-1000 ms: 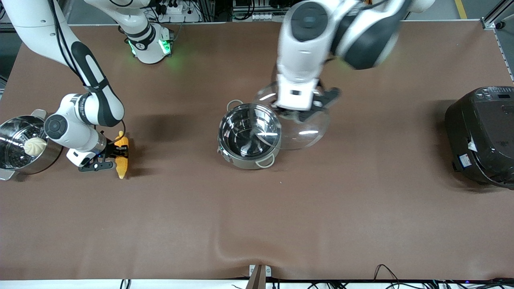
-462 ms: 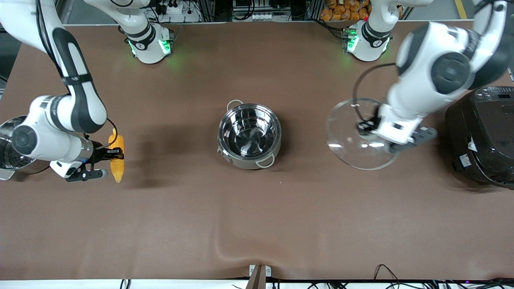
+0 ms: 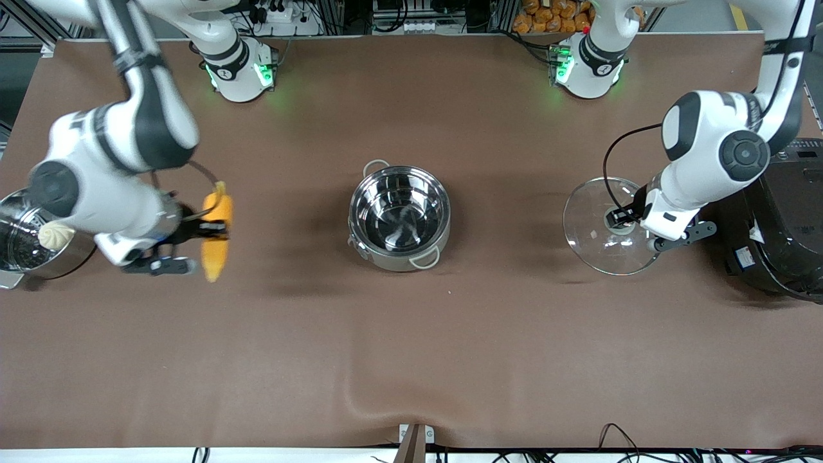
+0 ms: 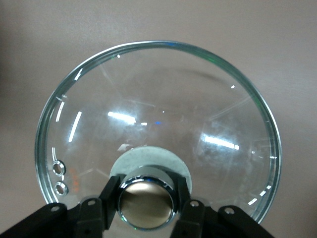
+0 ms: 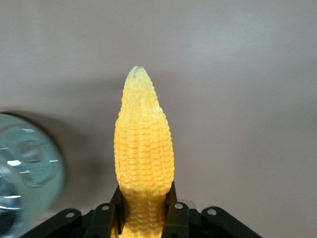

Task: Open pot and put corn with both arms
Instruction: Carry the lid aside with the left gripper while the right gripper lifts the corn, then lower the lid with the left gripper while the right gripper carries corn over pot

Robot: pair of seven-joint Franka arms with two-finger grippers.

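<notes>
Steel and open, the pot (image 3: pixel 399 218) stands near the middle of the brown table (image 3: pixel 411 347), its shiny inside bare and its two loop handles showing at the rim. The glass lid (image 3: pixel 601 226) is off it, held by the left gripper (image 3: pixel 616 217) over the table toward the left arm's end, between the pot and the black rice cooker (image 3: pixel 775 218) at that edge. In the left wrist view the fingers (image 4: pixel 110 193) are clenched on either side of the lid's knob (image 4: pixel 146 204). The right gripper (image 3: pixel 206 230) is up over the table toward the right arm's end, grasping the corn (image 3: pixel 216 238) around its thick end, tapered tip pointing away from the wrist. Beside it, at that edge, stands a second steel pot (image 3: pixel 26 241) with a white bun (image 3: pixel 55 235) inside.
</notes>
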